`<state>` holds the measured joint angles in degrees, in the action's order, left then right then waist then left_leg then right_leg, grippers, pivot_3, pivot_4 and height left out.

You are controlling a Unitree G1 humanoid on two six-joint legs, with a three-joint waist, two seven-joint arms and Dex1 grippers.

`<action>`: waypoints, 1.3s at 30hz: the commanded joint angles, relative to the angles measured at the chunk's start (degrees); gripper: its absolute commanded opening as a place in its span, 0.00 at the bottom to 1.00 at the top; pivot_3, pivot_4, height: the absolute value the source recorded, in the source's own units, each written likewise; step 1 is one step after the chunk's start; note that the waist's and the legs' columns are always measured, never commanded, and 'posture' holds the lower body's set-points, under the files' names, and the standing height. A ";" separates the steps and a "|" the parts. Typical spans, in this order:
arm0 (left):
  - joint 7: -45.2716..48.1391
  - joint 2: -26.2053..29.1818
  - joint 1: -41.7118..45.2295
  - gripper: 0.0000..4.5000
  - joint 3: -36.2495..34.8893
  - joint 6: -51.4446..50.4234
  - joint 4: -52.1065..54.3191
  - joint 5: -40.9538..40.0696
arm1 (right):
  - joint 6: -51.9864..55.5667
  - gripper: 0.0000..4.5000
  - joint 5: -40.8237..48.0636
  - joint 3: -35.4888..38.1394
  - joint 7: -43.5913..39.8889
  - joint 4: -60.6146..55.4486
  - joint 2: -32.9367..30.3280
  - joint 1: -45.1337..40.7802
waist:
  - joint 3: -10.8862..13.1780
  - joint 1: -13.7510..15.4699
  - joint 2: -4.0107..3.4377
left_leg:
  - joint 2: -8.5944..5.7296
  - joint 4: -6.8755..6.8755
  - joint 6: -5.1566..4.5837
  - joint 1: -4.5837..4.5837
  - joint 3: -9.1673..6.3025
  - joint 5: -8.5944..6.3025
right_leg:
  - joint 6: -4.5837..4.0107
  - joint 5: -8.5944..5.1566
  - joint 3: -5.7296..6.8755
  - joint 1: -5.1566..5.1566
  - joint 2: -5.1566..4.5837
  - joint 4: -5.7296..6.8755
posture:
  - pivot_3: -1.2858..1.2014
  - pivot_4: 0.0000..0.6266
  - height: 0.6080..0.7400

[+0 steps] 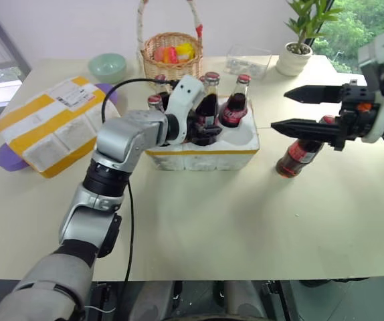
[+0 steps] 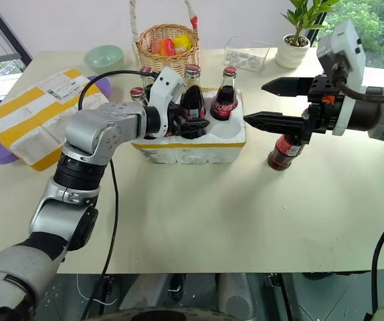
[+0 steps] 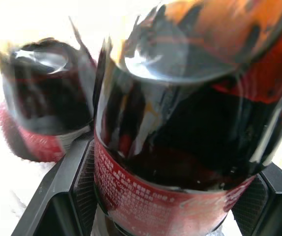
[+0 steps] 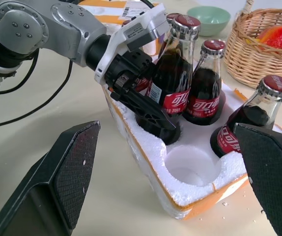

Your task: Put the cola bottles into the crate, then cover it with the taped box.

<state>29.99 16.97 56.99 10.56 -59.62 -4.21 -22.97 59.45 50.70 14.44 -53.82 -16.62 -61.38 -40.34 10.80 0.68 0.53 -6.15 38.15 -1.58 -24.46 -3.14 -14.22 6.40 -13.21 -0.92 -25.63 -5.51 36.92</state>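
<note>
Left hand (image 4: 146, 105) gripping cola bottle (image 4: 173, 73) over crate (image 4: 190, 189) socket: lower straight, seat fully, then release; right hand (image 1: 287, 110) open

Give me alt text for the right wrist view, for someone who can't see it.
The left pincer is shut on a small dark glass cola bottle with a red cap, held at a socket of the low white foam crate. Four more bottles stand in the crate beside one empty socket. The right pincer's black fingers stand wide open in the foreground.
</note>
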 commanded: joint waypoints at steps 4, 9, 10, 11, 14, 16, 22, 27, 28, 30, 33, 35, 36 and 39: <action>1.88 0.99 0.16 0.93 -1.83 -0.98 4.71 -1.21 | -1.82 1.00 -0.64 1.58 -0.20 0.43 -1.07 -0.57 | 0.00 0.01 0.00 | 0.00 0.00 0.00 0.01 0.00 0.00 | 0.00 0.00 0.00 0.00 0.00 0.00 | 0.52 0.24 0.98; 7.33 4.27 0.35 1.00 -2.20 -1.11 7.29 -3.72 | -2.47 1.00 -1.32 1.67 -1.09 1.16 -1.72 0.02 | -0.01 0.01 -0.01 | 0.01 0.00 0.03 0.03 0.00 0.02 | 0.00 0.00 0.00 0.01 0.01 0.01 | 0.52 0.24 0.98; 7.87 4.62 0.45 1.00 -2.44 -1.30 7.38 -4.14 | -2.59 1.00 -1.40 1.69 -1.21 1.18 -1.77 0.16 | -0.01 0.04 -0.01 | 0.01 0.00 0.03 0.03 0.00 0.02 | 0.00 0.00 0.00 0.02 0.01 0.01 | 0.52 0.24 0.98; 9.96 6.20 1.06 1.00 -2.84 -1.02 7.83 -4.91 | -2.71 1.00 -1.52 1.72 -1.40 1.28 -1.96 0.27 | -0.01 0.04 -0.01 | 0.01 0.01 0.03 0.03 0.00 0.02 | 0.00 0.00 0.00 0.03 0.01 0.00 | 0.52 0.24 0.98; 16.05 10.56 3.76 1.00 -5.34 -1.08 8.36 -8.46 | -3.08 1.00 -1.96 1.79 -1.97 1.70 -2.55 0.47 | -0.01 0.00 -0.01 | 0.00 0.02 0.03 0.03 0.00 0.02 | 0.00 0.00 0.00 0.04 0.00 0.00 | 0.52 0.24 0.98; 21.84 13.77 6.12 1.00 -8.73 -1.12 8.46 -12.95 | -3.54 1.00 -2.40 1.96 -2.61 2.22 -3.02 0.85 | 0.01 0.00 -0.01 | 0.02 0.02 0.04 0.01 0.00 0.02 | -0.01 0.00 0.01 0.02 0.02 -0.01 | 0.52 0.24 0.98; 39.43 26.08 6.84 1.00 -12.83 0.23 7.52 -20.42 | -4.72 1.00 -2.44 3.78 -4.15 2.50 -3.87 2.82 | -0.02 -0.16 -0.06 | 0.01 -0.01 0.03 0.08 0.01 0.01 | -0.01 -0.01 0.02 0.07 0.01 -0.01 | 0.52 0.24 0.98; 52.70 35.62 2.81 1.00 -12.65 2.56 7.24 -22.34 | -4.84 1.00 -0.97 8.65 -5.49 0.35 -4.25 7.44 | -0.02 -0.07 -0.06 | 0.01 0.02 0.02 0.08 0.00 0.01 | -0.01 -0.01 0.02 0.13 0.00 -0.06 | 0.52 0.24 0.98; 54.56 37.06 1.55 1.00 -12.57 2.93 7.35 -22.53 | -4.49 1.00 -0.41 10.31 -5.70 -0.49 -4.37 8.83 | -0.02 0.01 -0.05 | 0.01 0.02 0.01 0.08 0.00 0.01 | -0.01 -0.01 0.02 0.13 0.00 -0.06 | 0.52 0.24 0.98; 57.25 39.38 -1.37 1.00 -11.76 4.50 7.95 -21.73 | -3.07 1.00 1.03 14.63 -6.44 -2.32 -4.78 12.28 | -0.02 0.05 -0.06 | 0.01 0.03 0.00 0.08 -0.01 0.00 | -0.02 -0.01 0.02 0.15 -0.01 -0.06 | 0.52 0.24 0.98; 59.51 41.48 -6.03 1.00 -9.83 9.18 8.72 -18.38 | 0.54 1.00 3.57 22.85 -6.90 -5.76 -4.71 19.30 | -0.02 0.12 -0.06 | 0.02 0.02 -0.07 0.09 -0.03 -0.04 | -0.02 -0.01 0.02 0.18 -0.01 -0.10 | 0.52 0.24 0.98; 59.94 41.61 -7.90 1.00 -8.87 12.08 8.76 -16.45 | 3.28 1.00 4.85 28.16 -5.80 -8.04 -3.70 24.24 | -0.02 0.16 -0.06 | 0.02 0.03 -0.24 0.09 -0.04 -0.14 | -0.02 -0.01 0.02 0.23 -0.02 -0.16 | 0.52 0.24 0.98; 59.46 41.05 -7.94 1.00 -8.65 12.80 8.15 -15.91 | 4.58 1.00 5.24 30.64 -5.16 -9.24 -3.01 26.86 | -0.02 0.20 -0.05 | 0.02 0.03 -0.27 0.09 -0.04 -0.16 | -0.02 -0.01 0.01 0.25 -0.02 -0.18 | 0.52 0.24 0.98; 57.85 38.94 -6.80 1.00 -8.25 13.44 5.92 -15.07 | 7.69 1.00 6.61 36.39 -2.12 -11.87 -0.49 33.18 | -0.03 0.17 -0.03 | 0.03 0.06 -0.34 0.10 -0.06 -0.19 | -0.02 -0.01 0.01 0.31 -0.01 -0.24 | 0.52 0.24 0.98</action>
<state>88.43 56.22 48.59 3.06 -47.55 2.31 -38.53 65.68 55.62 46.23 -57.74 -26.37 -62.68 -8.28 10.77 0.85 0.50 -6.12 38.20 -1.93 -24.34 -3.21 -14.42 6.39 -13.22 -0.91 -25.29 -5.52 36.64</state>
